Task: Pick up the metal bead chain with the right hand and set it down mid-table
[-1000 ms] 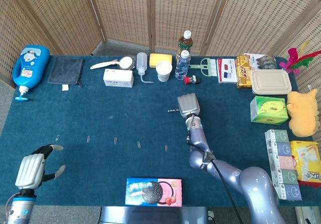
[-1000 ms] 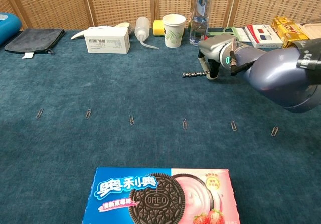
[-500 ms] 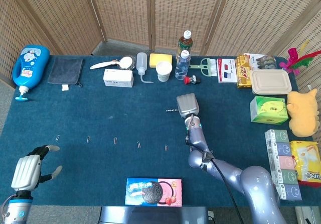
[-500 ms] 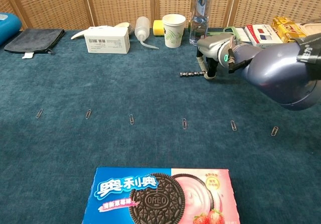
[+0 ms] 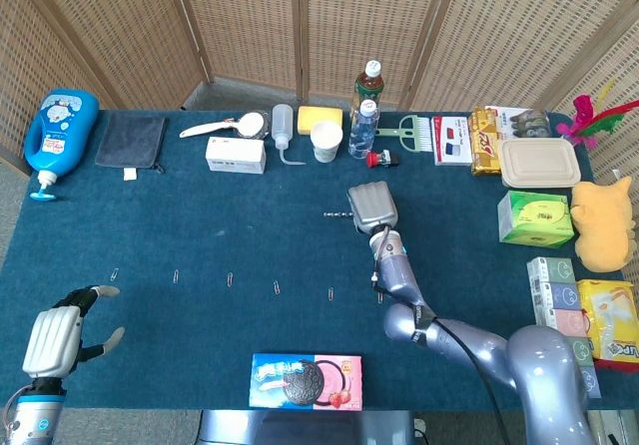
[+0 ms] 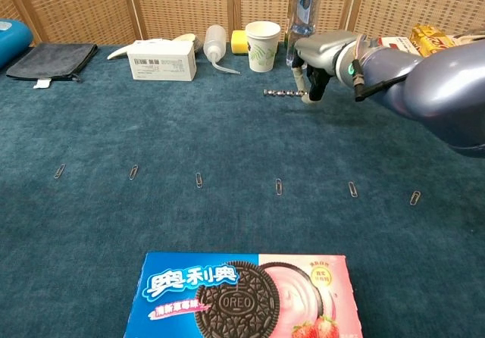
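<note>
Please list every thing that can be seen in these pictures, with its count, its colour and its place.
bead chain: one, metal, held by right hand, sticking out leftward
paper clips: row, silver, across near table
cookie box: one, blue and pink, near edge
paper cup: one, white, far edge
water bottle: one, clear, beside cup
white box: one, far edge
grey pouch: one, far left
blue bottle: one, far left corner
green box: one, right side
yellow plush toy: one, right edge
left hand: near left corner, holding nothing
right hand: grips chain

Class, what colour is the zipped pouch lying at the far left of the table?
Dark grey. The pouch shows best in the chest view.
</note>
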Controlling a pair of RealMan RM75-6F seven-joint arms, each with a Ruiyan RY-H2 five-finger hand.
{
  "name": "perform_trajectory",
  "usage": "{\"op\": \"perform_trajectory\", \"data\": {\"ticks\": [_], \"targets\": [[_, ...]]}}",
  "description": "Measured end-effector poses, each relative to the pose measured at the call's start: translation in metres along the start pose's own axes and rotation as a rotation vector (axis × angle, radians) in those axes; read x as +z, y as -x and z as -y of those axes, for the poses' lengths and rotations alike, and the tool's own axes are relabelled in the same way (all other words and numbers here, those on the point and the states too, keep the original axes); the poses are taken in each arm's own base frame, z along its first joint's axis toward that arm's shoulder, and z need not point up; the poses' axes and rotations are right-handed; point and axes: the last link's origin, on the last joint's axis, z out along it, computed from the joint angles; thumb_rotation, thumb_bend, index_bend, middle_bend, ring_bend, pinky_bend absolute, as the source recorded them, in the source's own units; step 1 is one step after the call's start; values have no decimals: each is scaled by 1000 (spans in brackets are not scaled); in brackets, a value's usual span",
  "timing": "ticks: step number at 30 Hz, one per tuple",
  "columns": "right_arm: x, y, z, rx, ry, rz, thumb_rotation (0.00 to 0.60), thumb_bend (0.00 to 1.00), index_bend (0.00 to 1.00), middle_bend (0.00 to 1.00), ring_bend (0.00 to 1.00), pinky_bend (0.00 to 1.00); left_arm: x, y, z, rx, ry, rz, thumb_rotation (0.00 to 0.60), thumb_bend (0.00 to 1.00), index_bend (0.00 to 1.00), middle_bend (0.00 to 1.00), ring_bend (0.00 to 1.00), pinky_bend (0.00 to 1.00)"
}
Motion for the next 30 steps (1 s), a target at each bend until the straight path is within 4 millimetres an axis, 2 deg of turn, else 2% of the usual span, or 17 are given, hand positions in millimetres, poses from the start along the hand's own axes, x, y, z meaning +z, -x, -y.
{"op": "perform_trajectory", "data": {"ticks": [5, 12, 19, 30], "targets": [[-19, -15, -6, 11, -34, -48, 600, 513, 684, 787, 919, 725, 2, -4, -1, -7, 12, -9, 600, 393, 316, 339, 294, 389], [-59, -26, -25, -47, -66, -96, 600, 513, 683, 787, 919, 726, 14, -22, -9, -4, 61, -56, 600, 393, 306, 339, 289, 390], [-90, -17, -45, -148, -66, -96, 600, 513, 681, 786, 919, 725, 22, -36, -20, -8, 102, -84, 600, 393, 296, 337, 283, 390], [-127, 0, -59, -254, -90, -65, 600, 513, 679, 786, 919, 726, 25, -48, -31, -19, 127, -106, 600, 393, 282, 335, 278, 390]]}}
